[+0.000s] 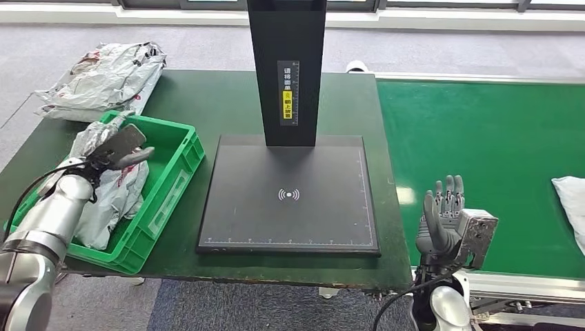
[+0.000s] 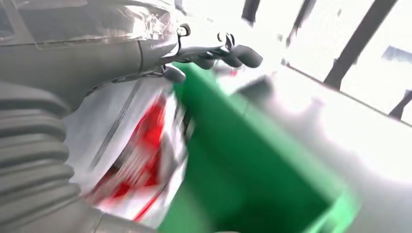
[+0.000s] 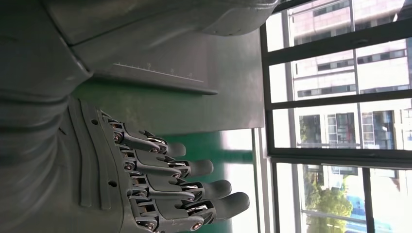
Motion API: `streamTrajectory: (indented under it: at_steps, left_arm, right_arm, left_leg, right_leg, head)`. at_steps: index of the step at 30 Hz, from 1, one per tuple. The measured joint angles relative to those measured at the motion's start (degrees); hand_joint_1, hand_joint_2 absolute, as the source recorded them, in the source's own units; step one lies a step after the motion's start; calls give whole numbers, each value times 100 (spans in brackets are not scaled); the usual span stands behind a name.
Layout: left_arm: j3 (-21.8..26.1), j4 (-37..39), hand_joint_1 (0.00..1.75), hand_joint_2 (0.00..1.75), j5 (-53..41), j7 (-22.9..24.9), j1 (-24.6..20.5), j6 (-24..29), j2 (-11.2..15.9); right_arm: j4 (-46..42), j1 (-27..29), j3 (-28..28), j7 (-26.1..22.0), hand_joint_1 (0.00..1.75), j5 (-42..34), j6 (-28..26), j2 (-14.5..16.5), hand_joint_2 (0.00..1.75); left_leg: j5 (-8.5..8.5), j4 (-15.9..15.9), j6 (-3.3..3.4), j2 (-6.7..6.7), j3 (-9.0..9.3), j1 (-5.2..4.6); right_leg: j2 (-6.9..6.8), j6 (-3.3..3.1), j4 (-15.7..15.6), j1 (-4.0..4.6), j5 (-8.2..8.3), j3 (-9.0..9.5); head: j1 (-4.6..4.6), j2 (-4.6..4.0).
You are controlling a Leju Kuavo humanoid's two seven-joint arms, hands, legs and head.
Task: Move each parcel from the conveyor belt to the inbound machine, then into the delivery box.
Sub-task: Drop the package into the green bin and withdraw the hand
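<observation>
My left hand (image 1: 123,148) hangs over the green plastic delivery box (image 1: 174,181), its fingers (image 2: 243,56) stretched out together and holding nothing. Directly under those fingers lie crumpled grey plastic parcels with red print (image 1: 114,196), resting inside the box; the left wrist view shows one of them (image 2: 138,145) blurred, just below my palm against the green wall of the box (image 2: 252,170).

My right hand (image 1: 445,221) is raised upright at the near edge of the green conveyor belt (image 1: 483,145), fingers (image 3: 194,167) straight, slightly apart and empty. Well beyond those fingertips toward the belt's right edge sits a white soft parcel (image 1: 572,207), only partly in sight. To the thumb side of this hand lies the flat black scanning plate of the inbound machine (image 1: 290,196), with a white wireless mark at its centre and a black upright column (image 1: 286,69) rising from its back edge, carrying a yellow and white label.

The plate and the box both stand on the dark green tabletop (image 1: 207,103). Past the box, at the tabletop's far left corner, sits a loose heap of grey plastic bags (image 1: 103,79).
</observation>
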Motion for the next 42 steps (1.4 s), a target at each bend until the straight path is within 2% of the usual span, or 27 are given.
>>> streamTrajectory:
  at_steps: [3,7,14,18,22,26,30,33,37,42]
  left_arm:
    - [108,-133,0,0,24,44,-60,79,-79]
    - [199,-229,0,175,79,53,-66,231,-150]
    - [572,-503,0,175,545,122,-137,1384,-331]
    - [654,-731,0,175,761,178,-83,1532,-504]
    - [655,-964,0,175,937,176,30,1454,-693]
    - [646,-1227,0,175,1392,186,247,1001,-948]
    - [434,-1430,0,175,1966,178,624,677,-1491]
    - [92,-1473,0,175,2266,94,840,749,-2027]
    - [-430,-1435,0,175,2455,28,898,899,-2635]
    - [-804,-1308,0,175,2548,-4,871,979,-3000]
  right_arm:
    - [-56,37,-35,9,0,17,-4,12,175]
    - [-96,55,-50,20,0,27,-6,16,175]
    - [-97,54,-114,61,0,31,-20,17,175]
    - [-97,51,-151,131,0,-5,24,17,175]
    - [-97,47,-218,178,0,-34,87,16,0]
    - [-88,43,-230,321,0,153,110,8,175]
    - [54,-86,-230,454,0,518,199,-23,175]
    - [223,-296,-220,551,0,900,271,-30,175]
    - [429,-575,-159,640,0,1281,309,-5,175]
    - [593,-727,-78,681,0,1443,285,22,175]
  left_leg:
    - [0,0,0,0,0,0]
    - [0,-1,0,2,0,0]
    - [0,-1,0,1,0,0]
    - [0,0,0,-6,-1,0]
    - [0,0,0,-4,-2,-1]
    - [-1,0,1,-6,-1,-4]
    - [-2,1,3,-9,-3,-8]
    - [-1,5,6,-19,-7,-10]
    - [-3,11,11,-24,-12,-14]
    - [-4,10,11,-22,-11,-13]
  right_leg:
    - [0,0,0,0,0,-1]
    - [1,0,0,1,0,-3]
    - [-1,0,0,0,0,-1]
    - [-5,0,0,0,-1,2]
    - [-6,0,0,-1,-1,2]
    - [-7,1,-1,-3,-1,2]
    - [-13,3,-1,-7,-2,4]
    - [-22,6,-2,-12,0,7]
    - [-26,10,-2,-15,2,8]
    - [-24,10,-2,-13,2,4]
  head:
    - [0,1]
    - [0,0]
    - [0,0]
    - [0,1]
    - [0,1]
    - [0,2]
    - [0,0]
    - [0,1]
    - [0,2]
    - [-1,1]
